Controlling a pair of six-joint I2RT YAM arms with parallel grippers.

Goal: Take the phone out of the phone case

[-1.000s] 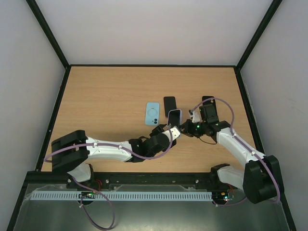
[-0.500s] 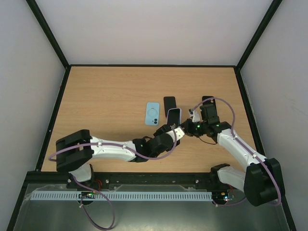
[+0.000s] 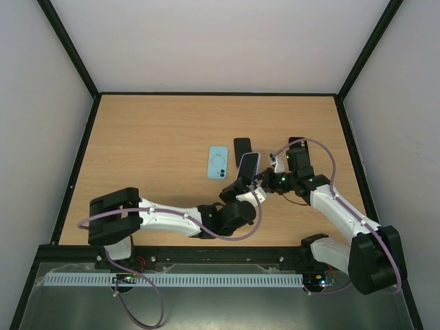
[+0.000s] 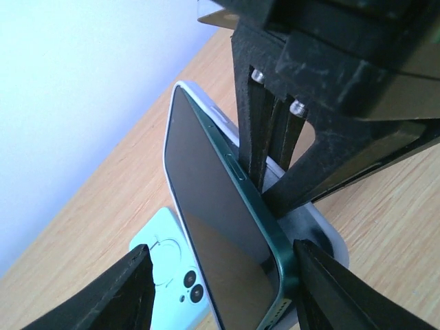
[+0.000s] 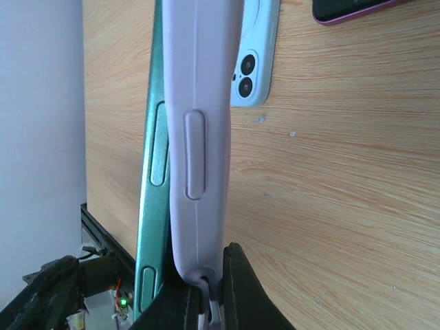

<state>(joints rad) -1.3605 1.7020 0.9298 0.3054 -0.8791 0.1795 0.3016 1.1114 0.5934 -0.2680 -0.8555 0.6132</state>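
Light-blue phone [image 3: 218,163] flat on wooden table [image 3: 151,137], camera side up; black phone [image 3: 242,148] just beside.

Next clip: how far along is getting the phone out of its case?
Done: the case stands on edge, pinched in the shut right claw, and one long side of the green phone looks popped out of it. In hand: the open left claw straddles the phone's lower end, not yet gripping. Left: clamp the phone and pull it fully free of the case.

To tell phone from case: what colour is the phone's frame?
Dark green phone frame, clearest in the left wrist view; the case is pale lilac.
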